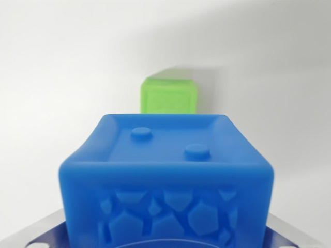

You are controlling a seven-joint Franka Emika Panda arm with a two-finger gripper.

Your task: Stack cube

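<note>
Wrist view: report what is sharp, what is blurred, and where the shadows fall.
In the wrist view, the blue cube fills the foreground and is fairly sharp, its raised studs and pitted front face readable; the green cube behind it is soft and out of focus. A diffuse grey shadow spreads above and to the view's right of the green cube on the white surface. Lighting is even, with no hard glare.

Blue cube (165, 175) (close, fairly sharp), green cube (169, 95) behind
</note>
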